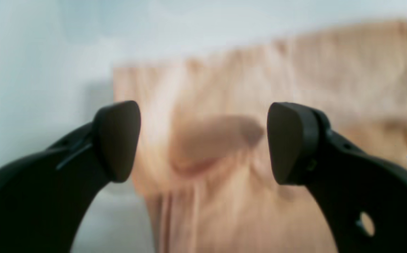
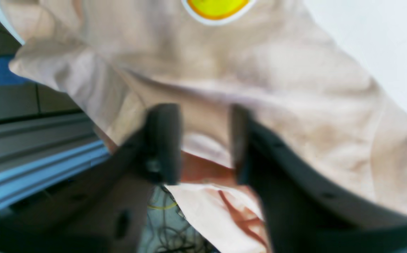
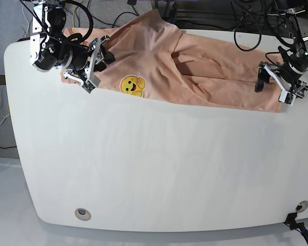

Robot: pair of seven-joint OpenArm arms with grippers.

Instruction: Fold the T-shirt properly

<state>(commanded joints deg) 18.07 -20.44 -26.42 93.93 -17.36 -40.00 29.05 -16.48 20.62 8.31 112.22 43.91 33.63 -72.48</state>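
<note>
Peach cloth fills my left wrist view: the T-shirt point(image 1: 259, 147) lies blurred on the white table point(image 1: 41, 70), its edge running up past my left gripper point(image 1: 203, 140). My jaws stand wide apart with nothing between them, and the cloth sits beyond them, not touched.

In my right wrist view the shirt point(image 2: 277, 105) is bunched and wrinkled, with the lower rim of a yellow print point(image 2: 217, 8) at the top. My right gripper point(image 2: 206, 144) hangs over a folded edge of the cloth; the jaws are parted with a moderate gap. The picture is too blurred to tell whether the pads touch the fabric.

From the base view, the shirt point(image 3: 195, 72) is spread along the far side of the table point(image 3: 159, 169), smiley point(image 3: 132, 85) facing up. My right gripper point(image 3: 95, 66) is at the shirt's left end, by the smiley, jaws apart. My left gripper point(image 3: 274, 84) is at the opposite end, jaws wide.
</note>
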